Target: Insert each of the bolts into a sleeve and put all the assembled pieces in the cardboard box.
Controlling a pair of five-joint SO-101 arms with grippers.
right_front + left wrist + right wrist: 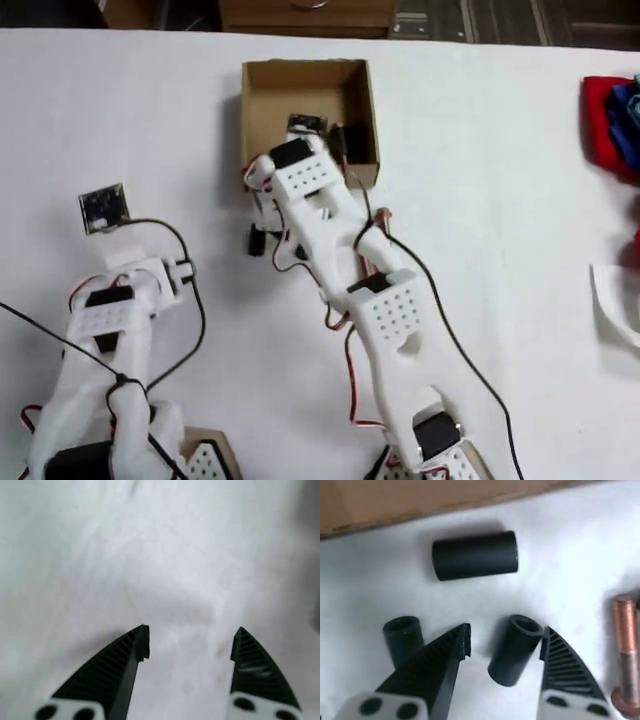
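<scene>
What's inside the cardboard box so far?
Bare cardboard floor shows across the far part of the cardboard box. The right arm covers the near left part, so anything there is hidden.

The surface [500, 150] is covered with a white, faintly creased cloth. The cardboard box [290, 95] sits on it toward the far side, open at the top. Three black sleeves rest on the cloth near one wall of the box. The lying sleeve [474, 555] is on its side, just beside that wall and roughly parallel to it. The tilted sleeve [515, 650] and the third sleeve [402, 640] sit farther from the wall with their open ends up, apart from each other. A copper bolt [626, 650] lies near the tilted sleeve without touching it. At the high view's right edge lie a red and blue bundle [610, 115] and a white curved piece [612, 305], well apart from the box
</scene>
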